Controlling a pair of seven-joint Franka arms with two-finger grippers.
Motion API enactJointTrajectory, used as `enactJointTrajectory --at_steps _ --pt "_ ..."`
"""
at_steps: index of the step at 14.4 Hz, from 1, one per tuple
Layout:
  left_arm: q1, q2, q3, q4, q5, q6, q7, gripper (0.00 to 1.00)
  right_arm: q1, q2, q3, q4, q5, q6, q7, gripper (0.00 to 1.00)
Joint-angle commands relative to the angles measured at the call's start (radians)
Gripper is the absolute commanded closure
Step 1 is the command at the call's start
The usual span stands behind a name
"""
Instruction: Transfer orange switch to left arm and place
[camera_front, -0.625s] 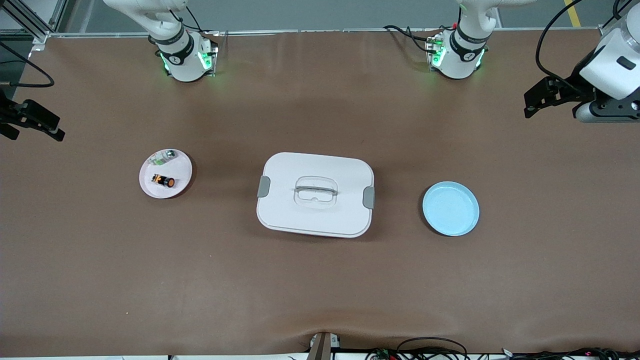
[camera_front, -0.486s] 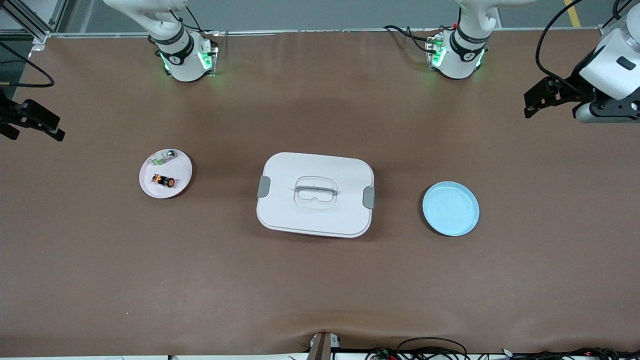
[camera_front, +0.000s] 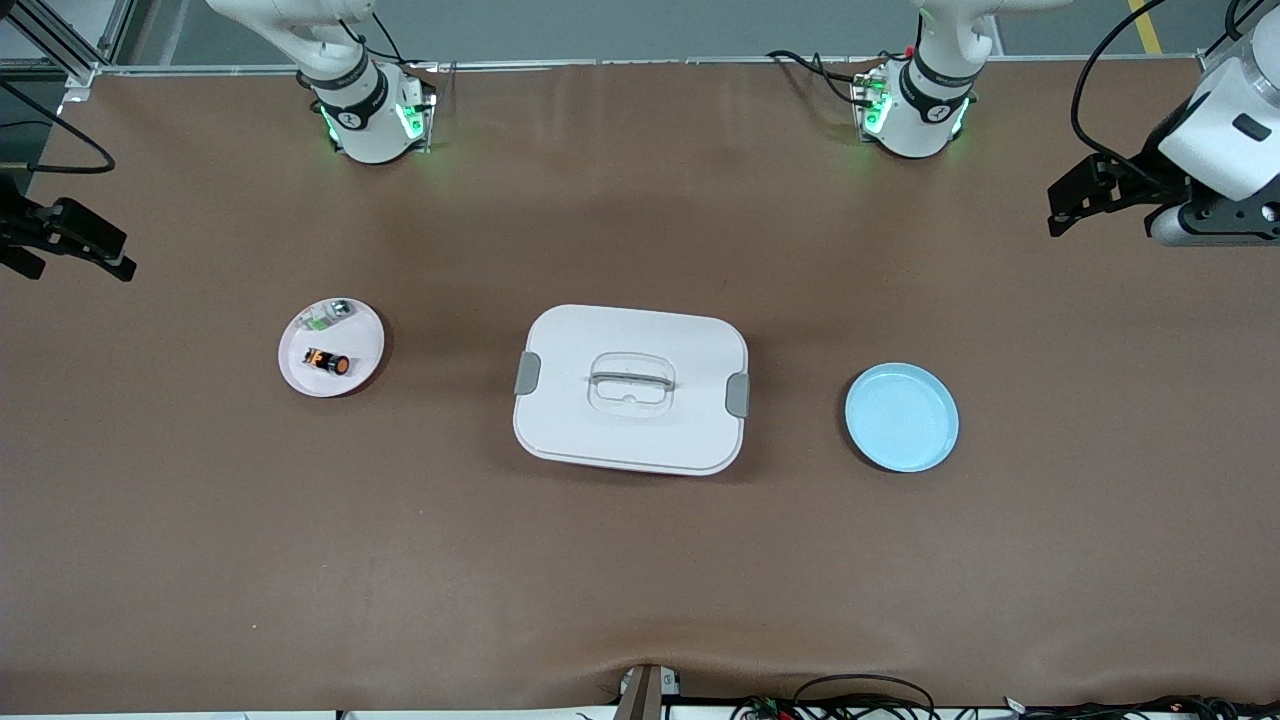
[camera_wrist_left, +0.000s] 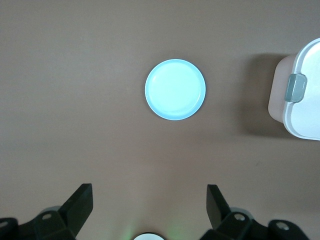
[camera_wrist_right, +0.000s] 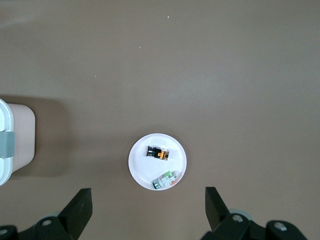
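The orange switch (camera_front: 328, 362) lies on its side on a small white plate (camera_front: 362, 338) toward the right arm's end of the table. The right wrist view shows the switch (camera_wrist_right: 159, 153) on that plate (camera_wrist_right: 141, 167). The large white box (camera_front: 630, 390) with grey clasps stands at the middle of the table, lid on. My right gripper (camera_front: 70, 245) is open and empty, up over the right arm's end of the table (camera_wrist_right: 148, 202). My left gripper (camera_front: 1085, 195) is open and empty, up over the left arm's end (camera_wrist_left: 149, 200).
A small green-white-silver part (camera_front: 330, 315) shares the white plate with the switch and also shows in the right wrist view (camera_wrist_right: 166, 180). An empty light blue plate (camera_front: 901, 417) lies between the box and the left arm's end, and it shows in the left wrist view (camera_wrist_left: 175, 90).
My right gripper has shifted very slightly toward the white plate. Nothing else has moved.
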Motion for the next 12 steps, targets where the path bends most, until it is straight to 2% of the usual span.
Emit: enactJointTrajectory --at_steps 1,5,12 --pt "0.003 0.006 -0.008 0.017 -0.012 -0.012 0.000 0.00 -0.015 0.001 0.004 0.002 0.014 -0.009 -0.004 0.00" --pt "0.007 0.006 -0.027 0.010 -0.005 -0.010 -0.002 0.00 -0.024 0.066 0.001 0.001 0.016 -0.002 -0.001 0.00" --pt "0.009 0.006 -0.028 0.003 -0.005 -0.007 0.005 0.00 -0.035 0.252 0.000 0.001 0.016 0.076 -0.001 0.00"
